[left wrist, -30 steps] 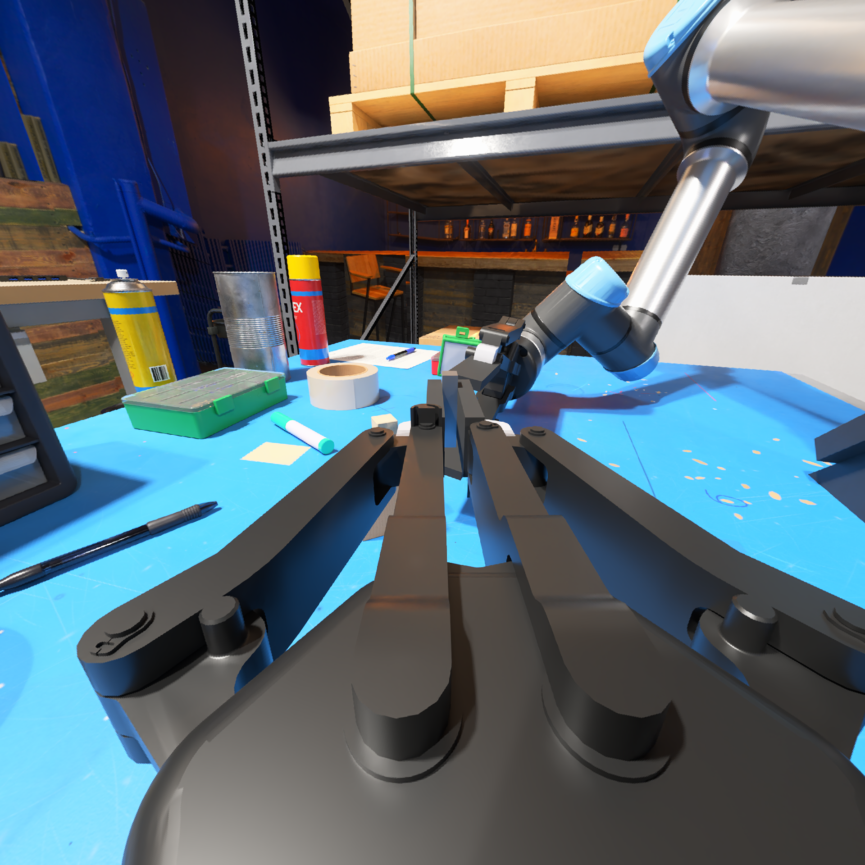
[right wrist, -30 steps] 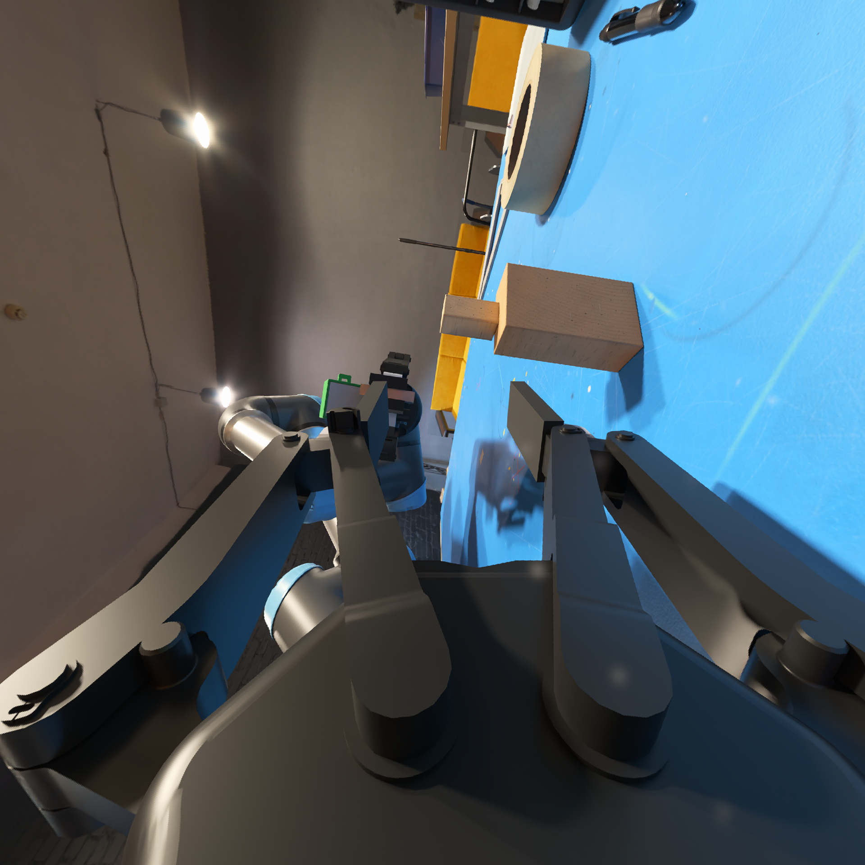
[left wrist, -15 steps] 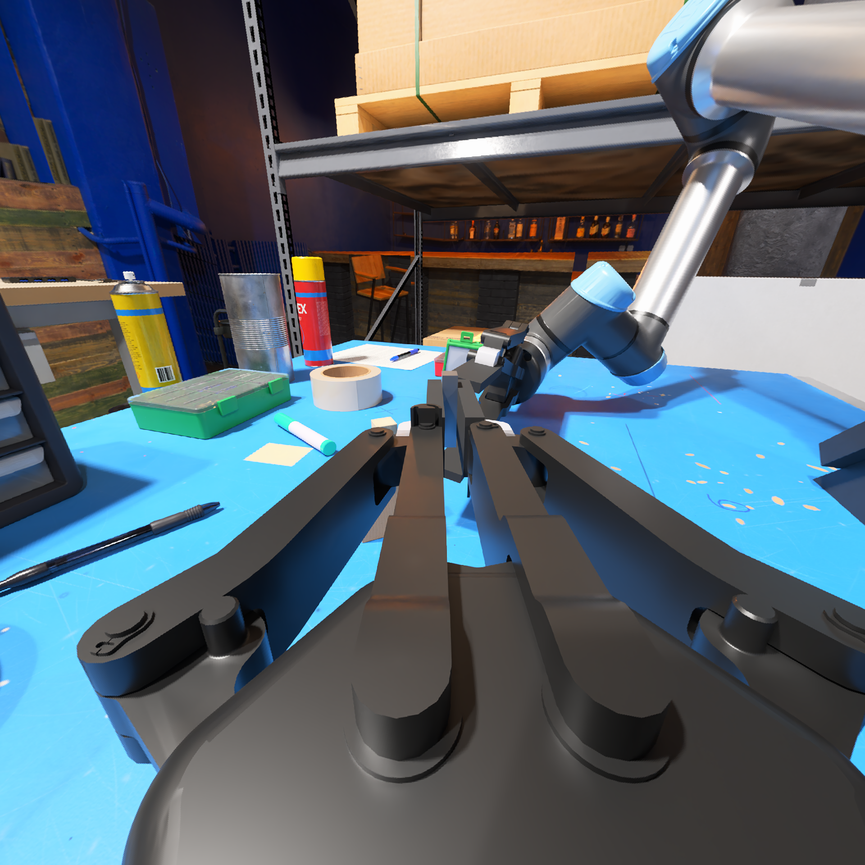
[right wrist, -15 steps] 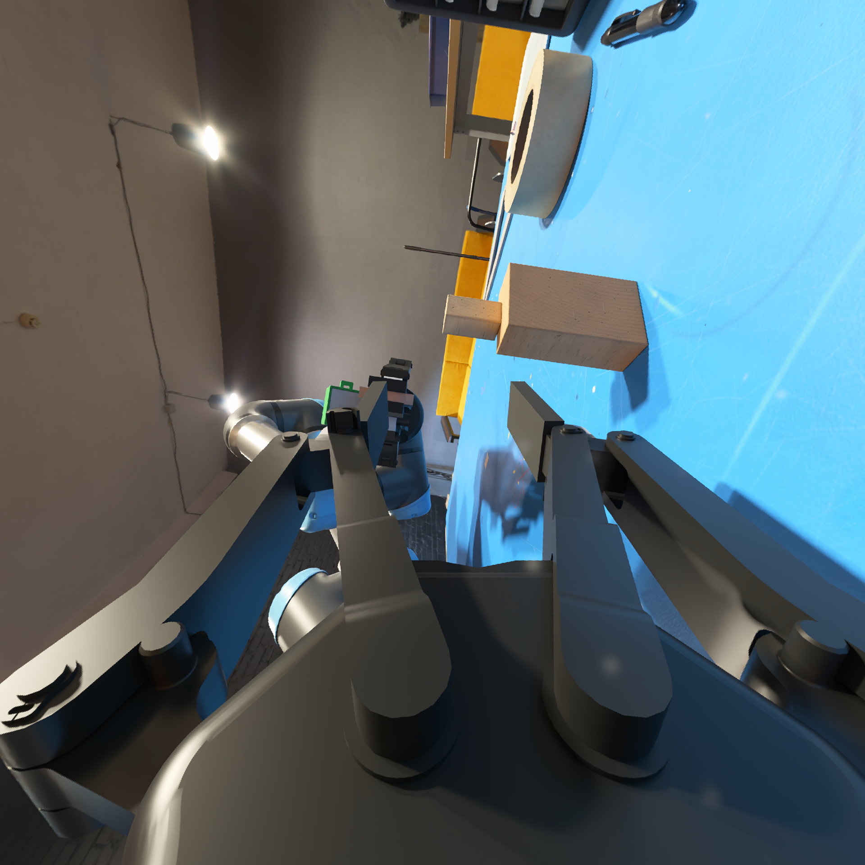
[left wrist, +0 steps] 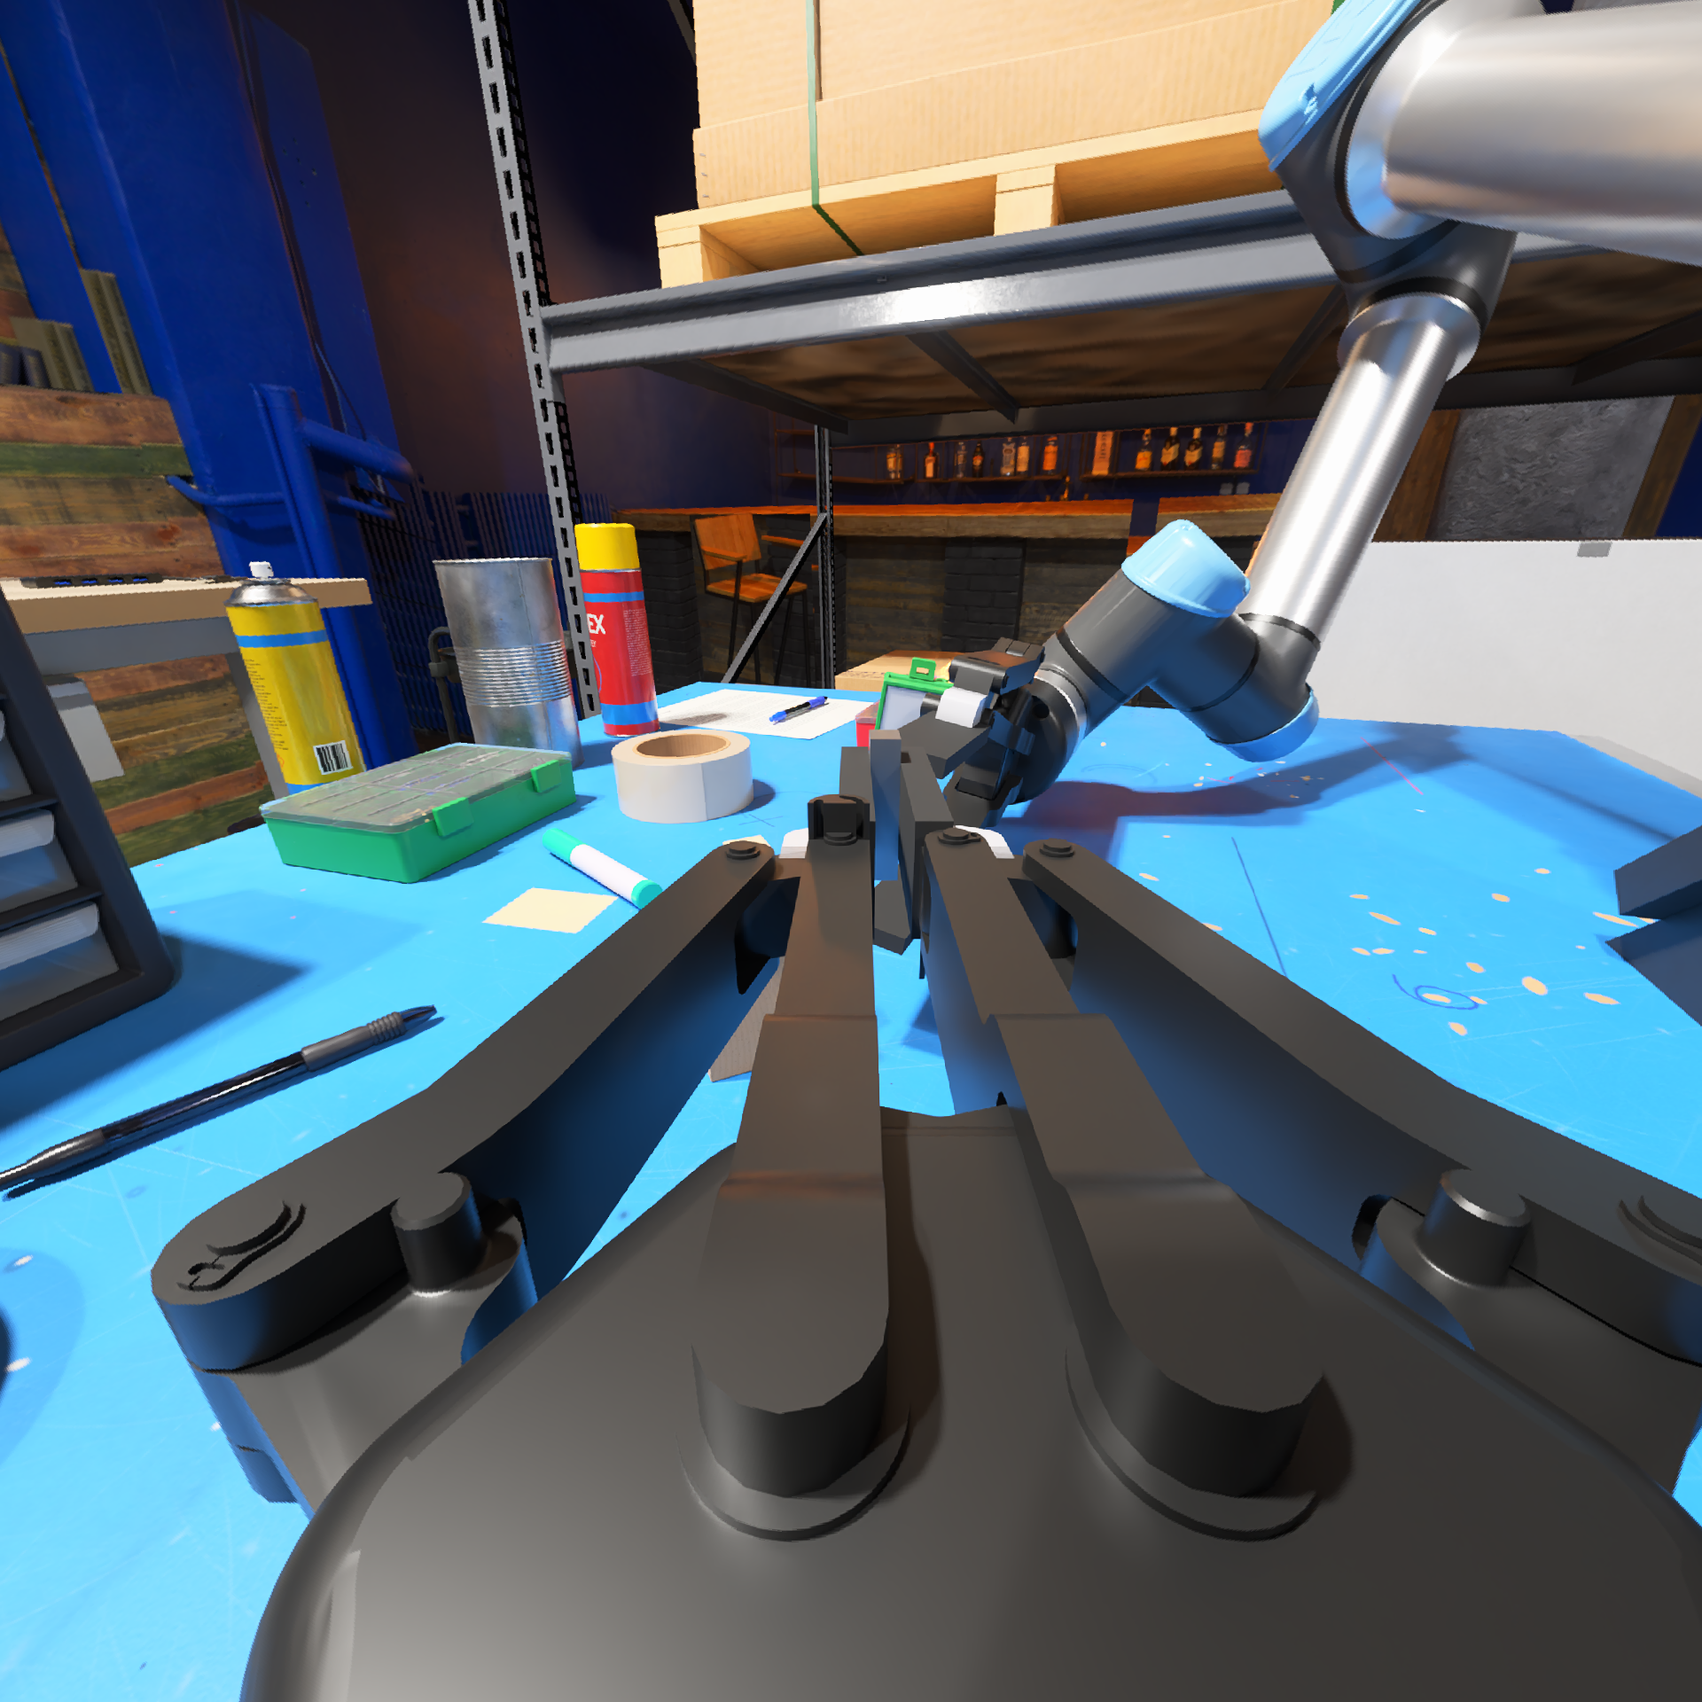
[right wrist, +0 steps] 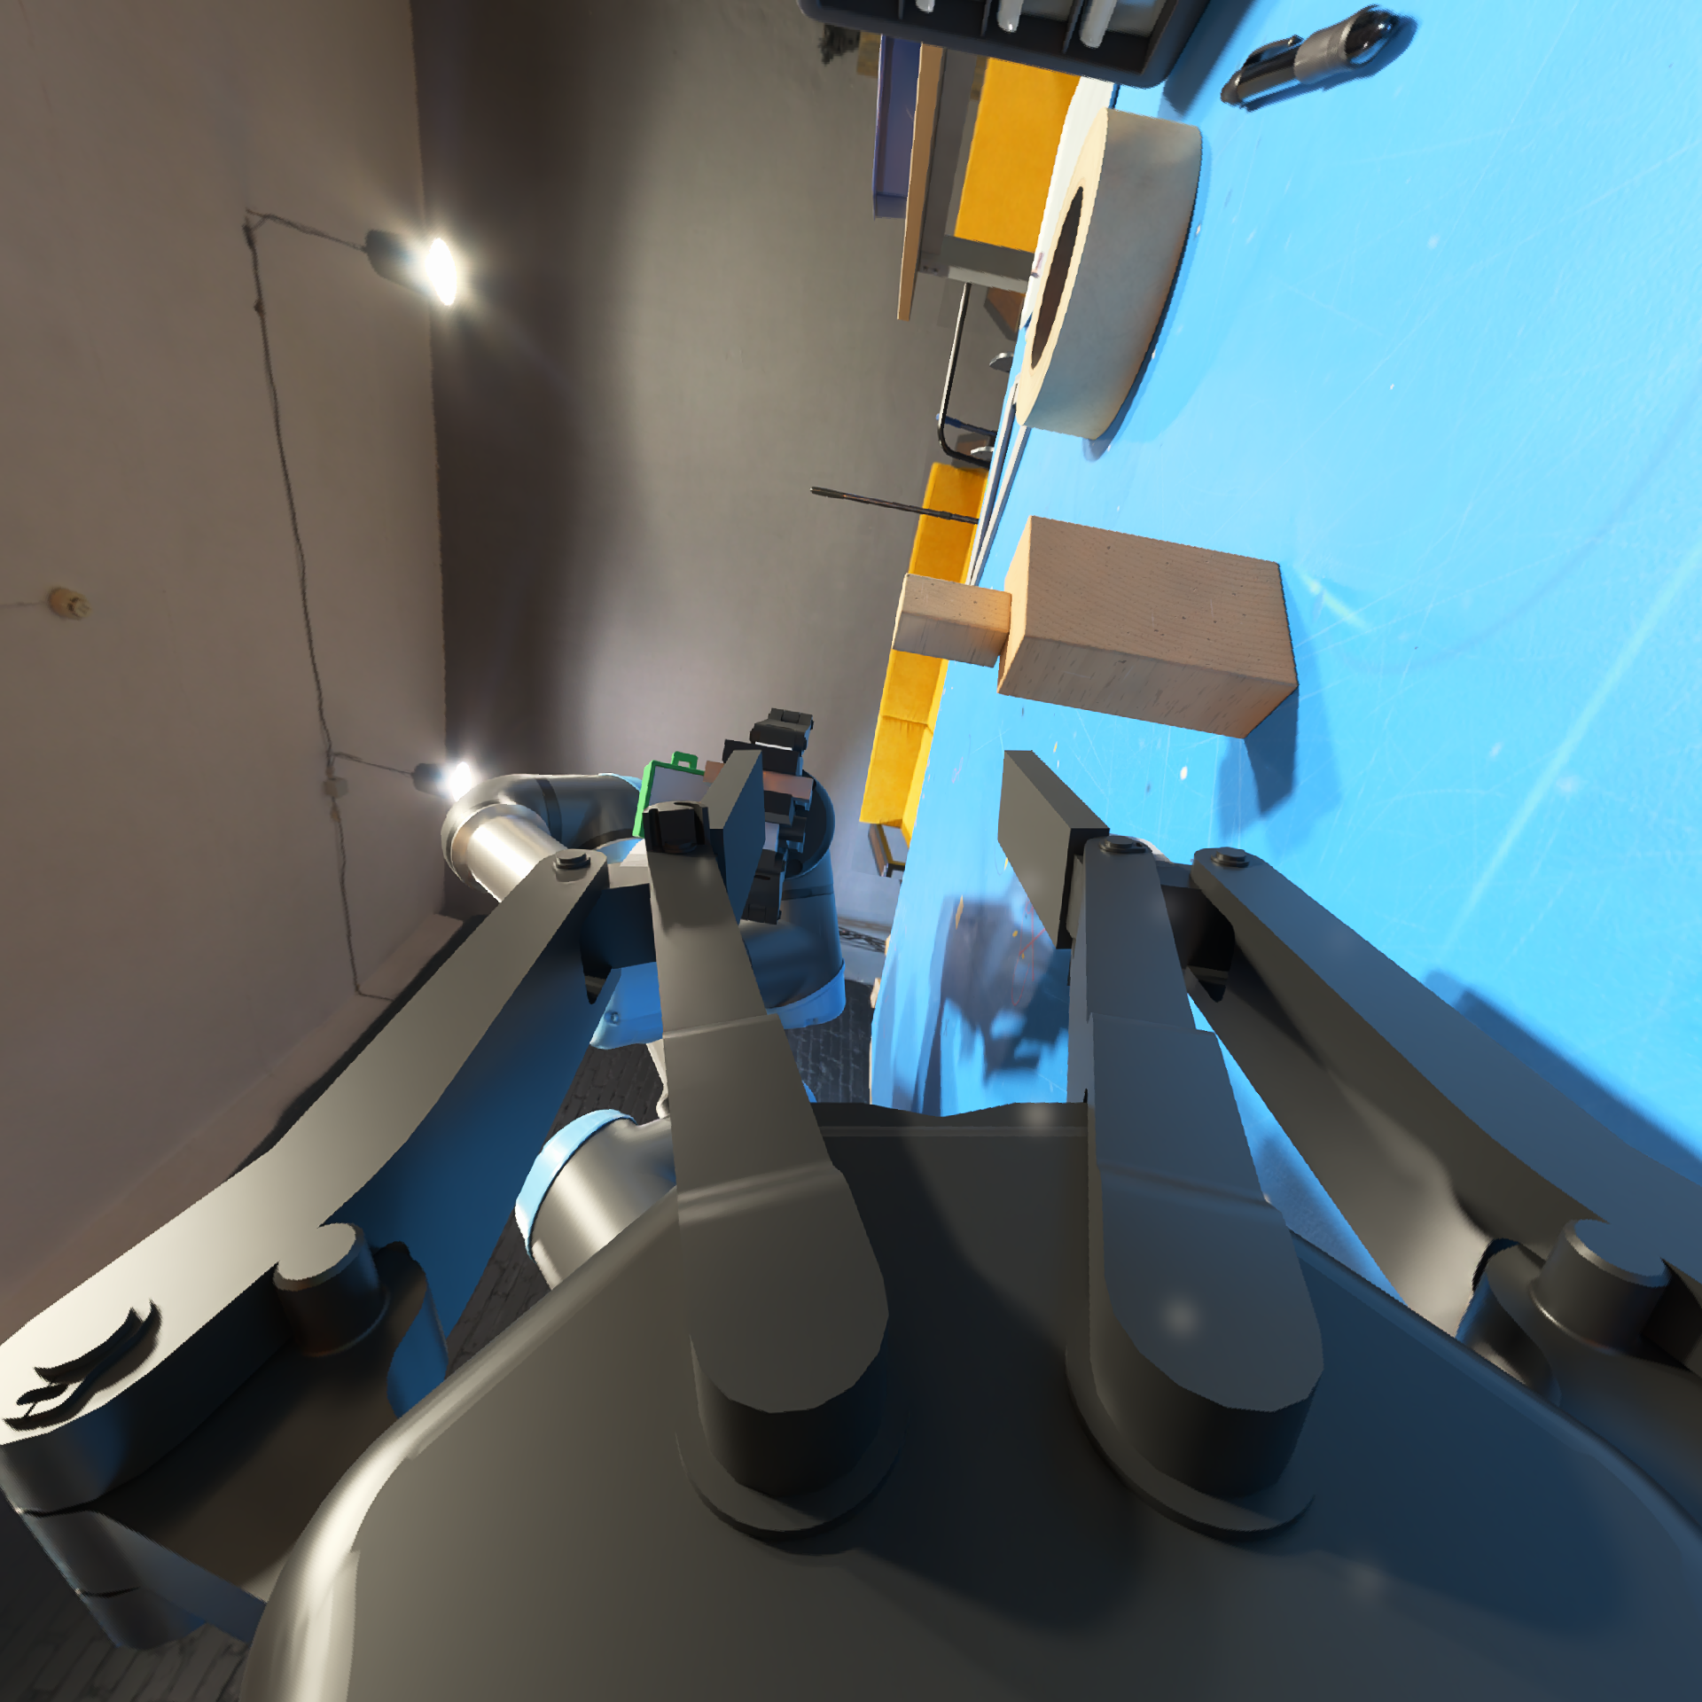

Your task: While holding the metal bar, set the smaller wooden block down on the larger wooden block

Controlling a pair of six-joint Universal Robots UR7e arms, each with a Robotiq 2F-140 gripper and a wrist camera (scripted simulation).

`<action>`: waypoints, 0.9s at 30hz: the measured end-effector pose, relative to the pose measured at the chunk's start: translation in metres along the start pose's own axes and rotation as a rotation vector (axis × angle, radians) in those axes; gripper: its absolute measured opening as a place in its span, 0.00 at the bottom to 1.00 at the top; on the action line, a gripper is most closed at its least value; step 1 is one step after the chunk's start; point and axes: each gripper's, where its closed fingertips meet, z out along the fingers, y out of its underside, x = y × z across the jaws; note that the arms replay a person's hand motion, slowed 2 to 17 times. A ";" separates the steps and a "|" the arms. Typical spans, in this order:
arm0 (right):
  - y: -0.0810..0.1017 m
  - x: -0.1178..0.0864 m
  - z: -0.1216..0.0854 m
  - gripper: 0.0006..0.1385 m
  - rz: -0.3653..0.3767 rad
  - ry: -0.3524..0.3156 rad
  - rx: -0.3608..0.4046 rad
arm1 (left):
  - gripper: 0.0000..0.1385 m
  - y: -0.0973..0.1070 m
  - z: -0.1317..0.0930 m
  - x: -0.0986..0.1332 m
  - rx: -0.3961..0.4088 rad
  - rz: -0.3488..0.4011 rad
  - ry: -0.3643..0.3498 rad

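Observation:
My left gripper (left wrist: 889,783) is shut on a thin grey metal bar (left wrist: 886,829) and holds it upright above the blue table (left wrist: 1289,921). In the right wrist view the smaller wooden block (right wrist: 953,619) rests on top of the larger wooden block (right wrist: 1142,626), which stands on the table. My right gripper (right wrist: 884,801) is open and empty, a short way back from the blocks. It also shows in the left wrist view (left wrist: 976,737), beyond my left fingers. There the blocks are mostly hidden behind my fingers.
A tape roll (left wrist: 681,774) stands close behind the blocks. A green case (left wrist: 414,810), a marker (left wrist: 603,866), a black pen (left wrist: 230,1078), spray cans (left wrist: 290,672) and a metal can (left wrist: 507,645) are on the left. A drawer unit (left wrist: 46,875) stands at the far left.
Both views have shifted only slightly. The smaller block stays on the larger one, the right gripper stays open and the left stays shut on the bar.

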 end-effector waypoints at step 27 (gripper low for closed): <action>0.004 -0.004 -0.001 0.48 -0.067 -0.003 0.000 | 0.06 -0.004 -0.001 0.006 0.008 0.029 0.007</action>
